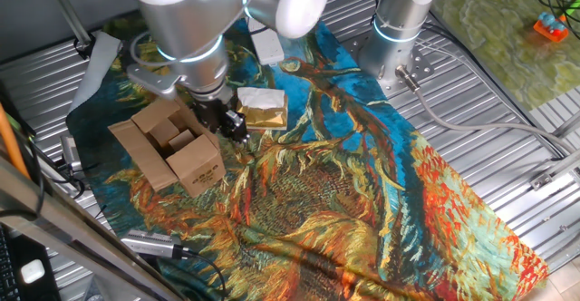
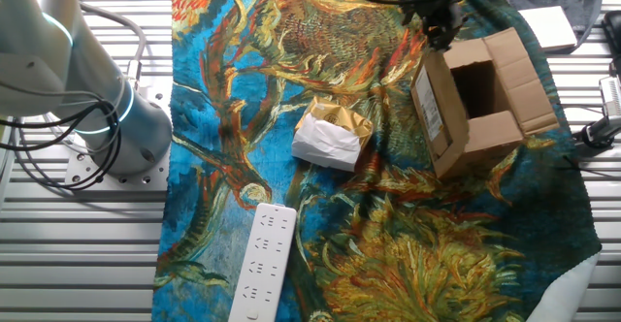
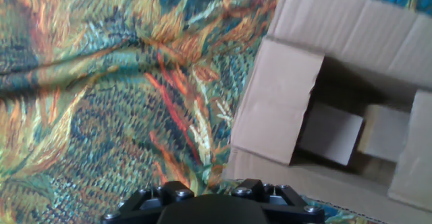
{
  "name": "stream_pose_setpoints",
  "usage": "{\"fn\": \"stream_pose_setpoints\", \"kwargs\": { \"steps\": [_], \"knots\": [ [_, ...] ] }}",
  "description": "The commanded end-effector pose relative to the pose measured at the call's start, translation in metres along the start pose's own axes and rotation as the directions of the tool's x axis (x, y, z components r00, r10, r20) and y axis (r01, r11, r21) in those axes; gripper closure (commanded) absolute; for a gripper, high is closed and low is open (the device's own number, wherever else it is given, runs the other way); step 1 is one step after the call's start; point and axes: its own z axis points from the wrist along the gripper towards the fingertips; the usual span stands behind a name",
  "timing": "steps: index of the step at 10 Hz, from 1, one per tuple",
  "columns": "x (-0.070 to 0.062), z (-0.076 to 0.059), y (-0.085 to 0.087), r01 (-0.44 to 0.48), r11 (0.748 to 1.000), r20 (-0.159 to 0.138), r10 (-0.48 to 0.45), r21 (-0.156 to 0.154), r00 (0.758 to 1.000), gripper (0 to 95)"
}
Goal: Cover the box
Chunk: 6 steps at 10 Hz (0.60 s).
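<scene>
The box (image 1: 172, 147) was seen standing on the patterned cloth (image 1: 362, 201) that was spread over the ribbed metal desk (image 1: 507, 92), towards one edge of the cloth. Its top was open: in the other fixed view the box (image 2: 480, 104) was shown with one broad flap (image 2: 519, 70) laid outward and flat, and a shorter flap (image 2: 495, 128) folded partly across the opening. In the hand view, the box (image 3: 351, 96) filled the right half of the picture, with one flap (image 3: 277, 109) bent inward over the dark interior, where smaller cardboard pieces (image 3: 331, 133) were lying.

The pincer (image 1: 234, 126) was held well above the desk, near the box, on the side towards the gold-and-white packet (image 1: 263, 108). In the other fixed view the pincer (image 2: 439, 19) was placed at the far corner of the box, above its rim. Whether contact was made with the cardboard could not be told. The pincer was partly open.

The packet (image 2: 333, 136) was lying on the cloth near the box but apart from it. A white power strip (image 2: 262, 264) was lying further off on the cloth.
</scene>
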Motion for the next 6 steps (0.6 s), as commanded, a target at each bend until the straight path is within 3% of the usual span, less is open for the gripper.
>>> {"fn": "stream_pose_setpoints", "kwargs": {
  "steps": [1, 6],
  "knots": [
    [-0.012, -0.002, -0.004, 0.0, 1.0, -0.005, 0.0, 0.001, 1.0, 38.0],
    [-0.032, 0.013, -0.01, -0.002, 1.0, -0.002, 0.002, 0.012, 1.0, 38.0]
  ]
}}
